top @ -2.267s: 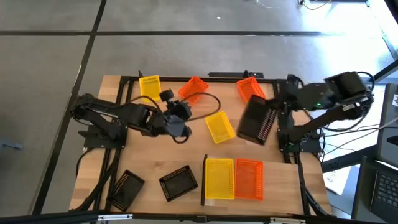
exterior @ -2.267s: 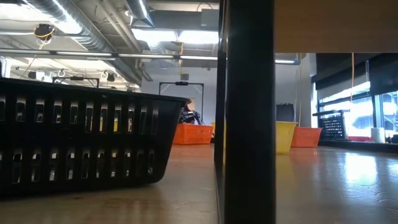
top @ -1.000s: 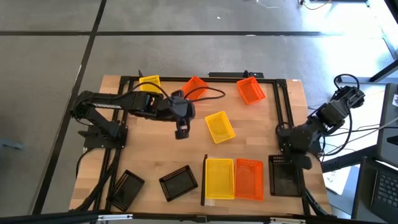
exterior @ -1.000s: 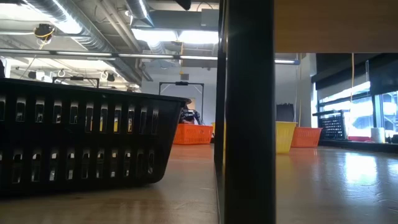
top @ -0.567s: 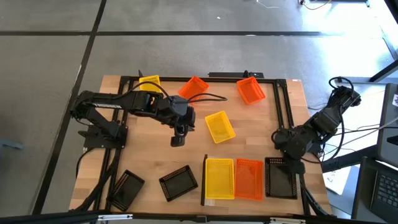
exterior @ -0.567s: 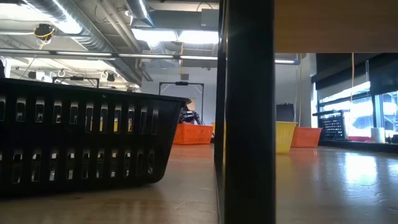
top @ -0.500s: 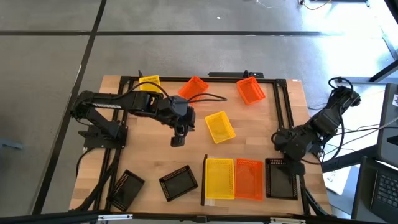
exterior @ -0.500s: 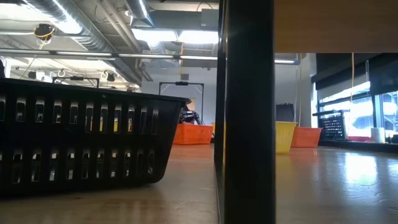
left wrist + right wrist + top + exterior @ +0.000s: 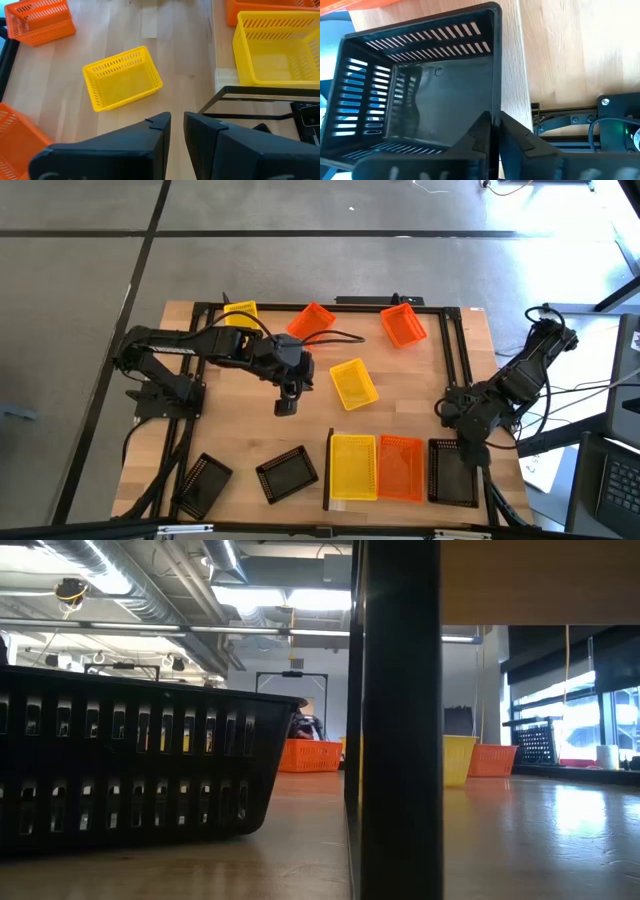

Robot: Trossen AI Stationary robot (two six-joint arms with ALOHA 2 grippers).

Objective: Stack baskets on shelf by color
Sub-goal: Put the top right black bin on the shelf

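Observation:
A black basket [image 9: 452,472] stands on the shelf [image 9: 225,80] beside an orange basket [image 9: 401,468] and a yellow basket [image 9: 352,467]. My right gripper [image 9: 466,446] is shut on the black basket's far end. My left gripper [image 9: 284,408] hangs over the middle of the table, its fingers [image 9: 155,135] a narrow gap apart with nothing between them. Just right of it a loose yellow basket [image 9: 353,383] rests on its bottom. My right gripper [image 9: 495,135] has the rim of one side wall [image 9: 493,107] of the black basket between its two fingers, one finger inside the basket and one outside. The fingers come from above, slanting down. The basket stands upright on its bottom on the shelf, next to the orange basket.
Along the far edge stand a yellow basket [image 9: 240,316] and two orange baskets [image 9: 311,320] [image 9: 404,326]. Two black baskets [image 9: 287,473] [image 9: 203,483] lie near the front left. The shelf's dark upright end piece [image 9: 329,468] stands left of the yellow basket on the shelf.
My right gripper has gone down and toward the table's near edge with the black basket, which now sits against the orange basket on the shelf. My left gripper has swung a little toward the near edge and come down slightly.

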